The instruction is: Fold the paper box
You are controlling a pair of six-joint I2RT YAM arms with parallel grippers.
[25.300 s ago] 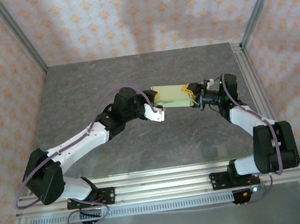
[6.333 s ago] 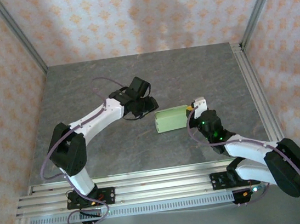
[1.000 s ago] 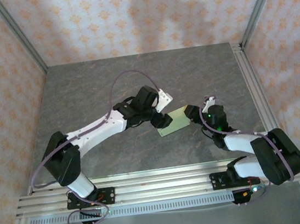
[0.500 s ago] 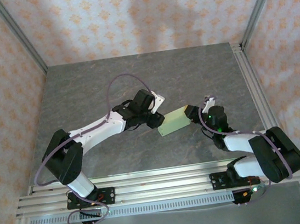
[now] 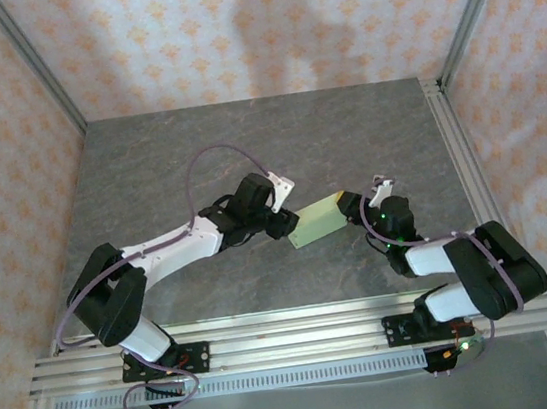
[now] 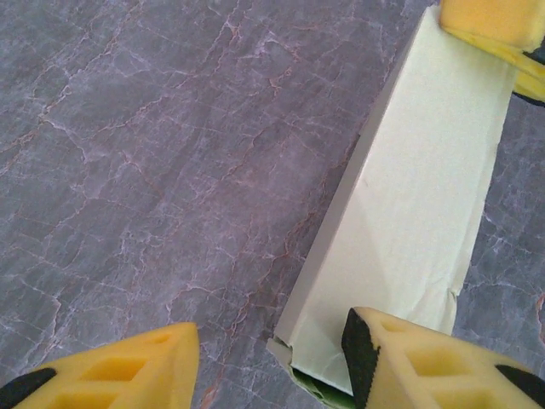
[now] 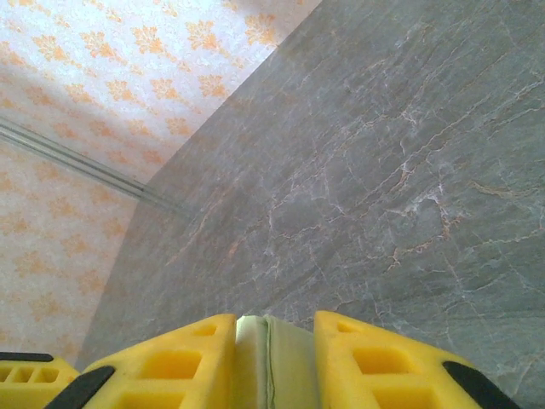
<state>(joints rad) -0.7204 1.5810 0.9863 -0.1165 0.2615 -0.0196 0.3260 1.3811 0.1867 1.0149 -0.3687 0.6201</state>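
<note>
The paper box (image 5: 318, 221) is a pale yellow-green flat rectangular box held slanted above the table between the two arms. My right gripper (image 5: 352, 206) holds its right end. In the right wrist view both yellow fingers (image 7: 170, 366) press against the card edge (image 7: 285, 375), and the right gripper (image 7: 271, 341) is shut on it. My left gripper (image 5: 284, 221) is at the box's left end. In the left wrist view the left gripper (image 6: 268, 366) is open. The box's near corner (image 6: 294, 345) sits inside the gap beside the right finger (image 6: 434, 366). The box (image 6: 426, 196) runs away to the right gripper's yellow finger (image 6: 494, 25).
The grey marble-patterned table (image 5: 245, 138) is bare around the box. Aluminium frame rails run along the right edge (image 5: 461, 160) and the near edge (image 5: 290, 328). Patterned walls (image 5: 230, 29) close in the back and sides.
The left gripper has come down at the box's left end and turned its wrist. The right gripper has kept hold of the right end and narrowed slightly.
</note>
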